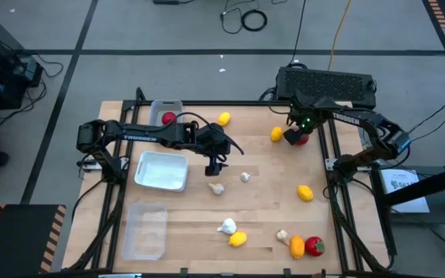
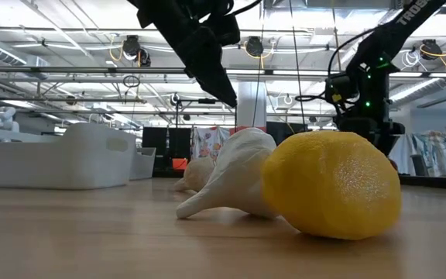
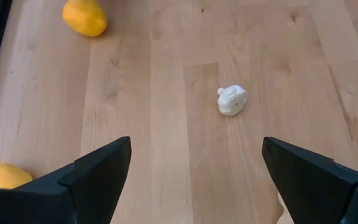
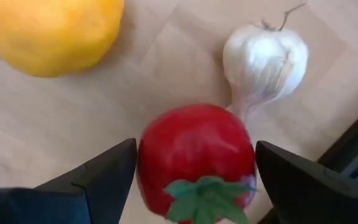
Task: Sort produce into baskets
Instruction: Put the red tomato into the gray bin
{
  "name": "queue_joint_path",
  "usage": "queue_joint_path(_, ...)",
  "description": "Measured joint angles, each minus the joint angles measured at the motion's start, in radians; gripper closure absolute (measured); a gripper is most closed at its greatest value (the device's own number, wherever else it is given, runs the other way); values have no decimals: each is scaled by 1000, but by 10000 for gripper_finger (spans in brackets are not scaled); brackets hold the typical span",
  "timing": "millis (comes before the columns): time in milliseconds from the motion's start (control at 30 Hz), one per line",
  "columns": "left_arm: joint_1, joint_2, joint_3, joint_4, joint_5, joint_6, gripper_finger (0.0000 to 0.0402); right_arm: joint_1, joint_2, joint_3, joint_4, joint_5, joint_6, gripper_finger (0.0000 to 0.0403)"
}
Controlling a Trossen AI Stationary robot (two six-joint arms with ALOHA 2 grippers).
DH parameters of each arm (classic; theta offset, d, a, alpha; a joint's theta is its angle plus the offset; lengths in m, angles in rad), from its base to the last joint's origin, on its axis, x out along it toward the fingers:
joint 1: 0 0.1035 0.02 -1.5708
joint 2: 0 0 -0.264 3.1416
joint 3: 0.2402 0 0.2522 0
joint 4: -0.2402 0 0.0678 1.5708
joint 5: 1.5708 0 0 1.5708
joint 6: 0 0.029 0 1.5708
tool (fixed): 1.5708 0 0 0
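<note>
My right gripper is open and points down at the far right of the table, one finger on either side of a red fruit with a green top. That fruit rests on the wood next to a yellow lemon and a garlic bulb. My left gripper hangs open above the table's middle, with a small garlic bulb on the wood beyond its fingers. The greyish basket holds one red fruit. The white basket and the clear basket stand along the left side.
Loose produce lies over the wood: a lemon far, garlic and a lemon mid-table, and garlic, lemons and a red fruit by the near edge. A black frame borders the right side.
</note>
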Motion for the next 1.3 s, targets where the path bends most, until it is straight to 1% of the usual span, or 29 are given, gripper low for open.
queue_joint_path(133, 0, 0, 0, 0, 0, 0, 32, 0, 0, -24, 22, 2, 12, 85)
queue_joint_path(400, 0, 0, 0, 0, 0, 0, 32, 1, 0, -26, 23, 1, 15, 85)
queue_joint_path(667, 0, 0, 0, -16, 0, -1, 32, 40, 72, -24, 25, 6, 7, 86)
queue_joint_path(933, 0, 1, 0, -59, -6, -2, 32, 52, 70, -5, -19, -11, -22, 119)
queue_joint_path(1100, 1, -36, 1, -166, -74, -27, 32, 54, 67, 67, -114, -8, -43, 128)
queue_joint_path(1200, 1, -89, 1, -245, -113, -50, 32, 67, 67, 125, -170, -7, -52, 128)
queue_joint_path(1300, 2, -163, 1, -314, -178, -55, 32, 90, 67, 188, -211, -7, -55, 128)
